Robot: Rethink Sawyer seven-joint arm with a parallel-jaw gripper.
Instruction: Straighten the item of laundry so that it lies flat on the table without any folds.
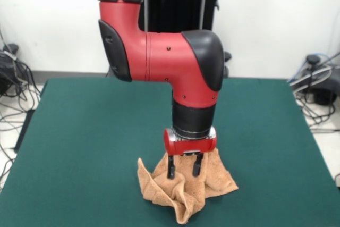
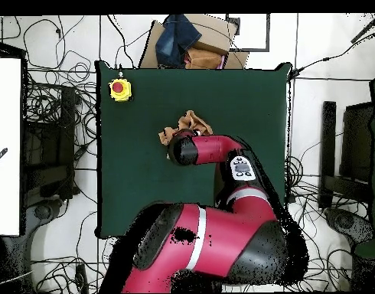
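Still-crumpled towel, heaped, deeply creased folds.

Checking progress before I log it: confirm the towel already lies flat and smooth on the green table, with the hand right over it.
Not flat. The front view shows the towel bunched in a crumpled heap with folds, on the green table. The rest holds: the hand is right over it, fingers apart and down at the cloth.

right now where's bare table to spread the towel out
Bare green table lies on both sides of the crumpled towel and behind it toward the far edge. It is crowded at the towel itself, where the end effector stands, and by the yellow button box.
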